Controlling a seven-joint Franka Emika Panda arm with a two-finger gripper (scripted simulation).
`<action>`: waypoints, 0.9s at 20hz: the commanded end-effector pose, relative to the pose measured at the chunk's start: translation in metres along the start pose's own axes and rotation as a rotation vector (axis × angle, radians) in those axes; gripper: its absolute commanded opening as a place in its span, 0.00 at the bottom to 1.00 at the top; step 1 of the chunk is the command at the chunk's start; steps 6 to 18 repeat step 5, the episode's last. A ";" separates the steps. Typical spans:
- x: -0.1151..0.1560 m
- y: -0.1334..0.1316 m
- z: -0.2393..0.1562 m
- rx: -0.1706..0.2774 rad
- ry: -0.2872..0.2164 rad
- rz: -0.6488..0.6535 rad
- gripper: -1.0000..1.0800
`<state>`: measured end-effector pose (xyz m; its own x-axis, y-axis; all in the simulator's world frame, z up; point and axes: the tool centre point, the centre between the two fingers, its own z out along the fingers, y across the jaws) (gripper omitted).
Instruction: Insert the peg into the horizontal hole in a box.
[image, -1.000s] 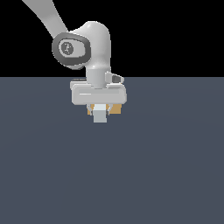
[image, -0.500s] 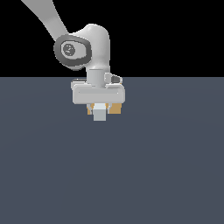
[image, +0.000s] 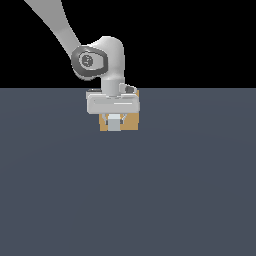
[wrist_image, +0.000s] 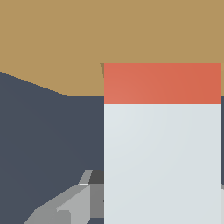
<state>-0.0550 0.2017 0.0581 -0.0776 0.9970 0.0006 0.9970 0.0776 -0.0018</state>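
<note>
Arm's reaching down with its wrist low over the table (image: 150, 200), end effector (image: 114, 120) clamped on the peg (wrist_image: 162, 144), which lies level, orange end at the box (wrist_image: 65, 39) face.

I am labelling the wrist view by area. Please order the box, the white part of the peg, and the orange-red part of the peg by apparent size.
1. The box, roughly tied with
2. the white part of the peg; nearness to the camera inflates it.
3. The orange-red part of the peg, clearly smallest.
</note>
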 end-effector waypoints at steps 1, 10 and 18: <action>0.010 0.002 -0.002 -0.004 0.001 0.002 0.00; 0.015 0.003 -0.002 -0.004 0.001 0.002 0.00; 0.015 0.003 -0.002 -0.004 0.001 0.002 0.00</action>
